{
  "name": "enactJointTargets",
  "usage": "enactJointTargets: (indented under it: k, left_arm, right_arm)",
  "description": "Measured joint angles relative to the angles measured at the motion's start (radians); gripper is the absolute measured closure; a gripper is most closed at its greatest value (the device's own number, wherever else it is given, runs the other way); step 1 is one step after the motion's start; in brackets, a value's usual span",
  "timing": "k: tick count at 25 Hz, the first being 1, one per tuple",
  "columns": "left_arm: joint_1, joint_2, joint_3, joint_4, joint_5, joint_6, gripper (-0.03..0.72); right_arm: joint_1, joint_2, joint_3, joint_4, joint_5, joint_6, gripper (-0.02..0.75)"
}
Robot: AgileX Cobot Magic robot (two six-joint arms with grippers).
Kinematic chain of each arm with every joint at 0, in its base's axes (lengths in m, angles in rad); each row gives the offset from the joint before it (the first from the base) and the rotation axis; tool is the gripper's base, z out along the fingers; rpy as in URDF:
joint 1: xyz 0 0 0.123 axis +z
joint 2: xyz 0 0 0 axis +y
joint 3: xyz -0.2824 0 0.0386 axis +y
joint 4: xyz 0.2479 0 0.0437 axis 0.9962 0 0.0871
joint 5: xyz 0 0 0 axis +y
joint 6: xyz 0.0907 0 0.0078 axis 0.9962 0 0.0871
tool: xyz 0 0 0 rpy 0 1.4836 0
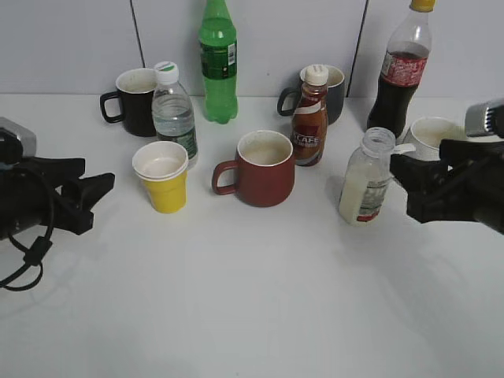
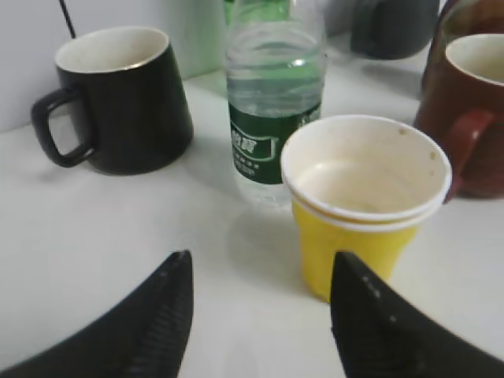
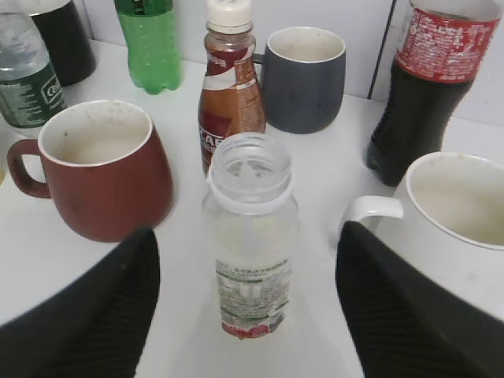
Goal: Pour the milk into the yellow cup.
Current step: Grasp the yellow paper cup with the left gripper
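The milk bottle point(image 1: 365, 178) stands upright and capless on the table, right of centre, white liquid inside, a red band near its base. In the right wrist view it point(image 3: 252, 244) stands between and just beyond my open right gripper point(image 3: 246, 315), untouched. In the exterior view the right gripper point(image 1: 403, 177) sits just right of the bottle. The yellow cup point(image 1: 163, 176) stands left of centre, upright. My left gripper point(image 1: 101, 189) is open and empty, left of the cup; in the left wrist view its right finger is near the cup point(image 2: 364, 206), gripper midpoint point(image 2: 260, 268).
Dark red mug point(image 1: 262, 167) between cup and milk. Water bottle point(image 1: 174, 110) and black mug point(image 1: 132, 100) behind the cup. Green bottle point(image 1: 218, 61), brown coffee bottle point(image 1: 310, 118), grey mug point(image 1: 329, 93), cola bottle point(image 1: 400, 71), white mug point(image 1: 429, 135) at the back and right.
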Motion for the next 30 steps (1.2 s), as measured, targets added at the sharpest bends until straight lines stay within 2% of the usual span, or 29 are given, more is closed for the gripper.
enactJointTargets:
  k: [6,8,12,15,22,28,30]
  left_arm:
    - [-0.002,0.083,0.001,0.030,-0.081,0.000,0.249]
    - [-0.003,0.147,0.001,0.064,-0.173,0.000,0.194]
    - [-0.003,0.231,-0.024,0.081,-0.206,0.000,0.071]
    - [-0.003,0.265,-0.057,0.083,-0.212,0.000,0.048]
    - [-0.005,0.335,-0.156,0.180,-0.218,0.000,0.041]
    - [-0.022,0.371,-0.211,0.189,-0.217,0.000,0.041]
    - [-0.052,0.407,-0.263,0.191,-0.219,-0.001,0.041]
  right_arm:
    - [0.000,0.125,0.074,-0.091,-0.242,0.000,0.217]
    - [0.000,0.180,0.076,-0.095,-0.311,0.000,0.215]
    - [0.000,0.290,0.076,-0.098,-0.452,0.000,0.190]
    - [0.000,0.359,0.076,-0.098,-0.522,-0.001,0.160]
    - [0.000,0.470,0.077,-0.098,-0.541,0.000,0.148]
    - [0.000,0.494,0.077,-0.095,-0.546,0.000,0.148]
    - [0.000,0.494,0.077,-0.094,-0.546,0.000,0.148]
